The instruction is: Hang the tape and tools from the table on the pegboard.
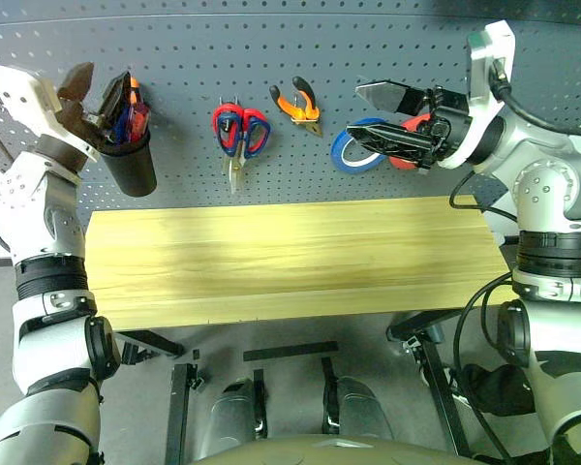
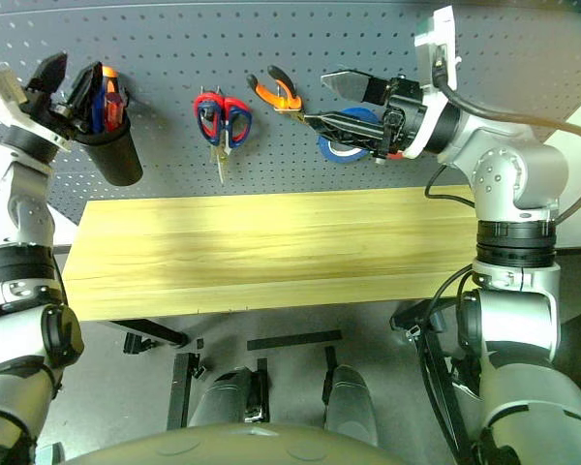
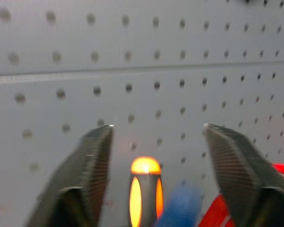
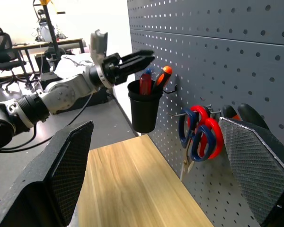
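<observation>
1. Long light wooden bench (image 1: 290, 262) on black metal legs lay nearest, its top bare.
2. Behind it stood the large dark grey perforated pegboard (image 1: 271, 58).
3. Left gripper (image 1: 95, 95) sat at the mouth of a black cylindrical cup (image 1: 131, 160) hung on the pegboard; jaws spread, nothing between the fingers. An orange-handled screwdriver (image 3: 145, 189), a blue handle (image 3: 180, 208) and a red one stood in the cup just below the fingers.
4. Scissors with red and blue handle loops (image 1: 239, 131) hung on a hook, blades down.
5. Small pliers with orange-and-black handles (image 1: 296, 105) hung just beside them, tilted.
6. Blue ring-shaped roll of tape (image 1: 358, 147) hung on the pegboard, a red roll (image 1: 407, 145) next to it.
7. Right gripper (image 1: 387, 114) was level in front of both rolls, jaws wide apart, empty.
</observation>
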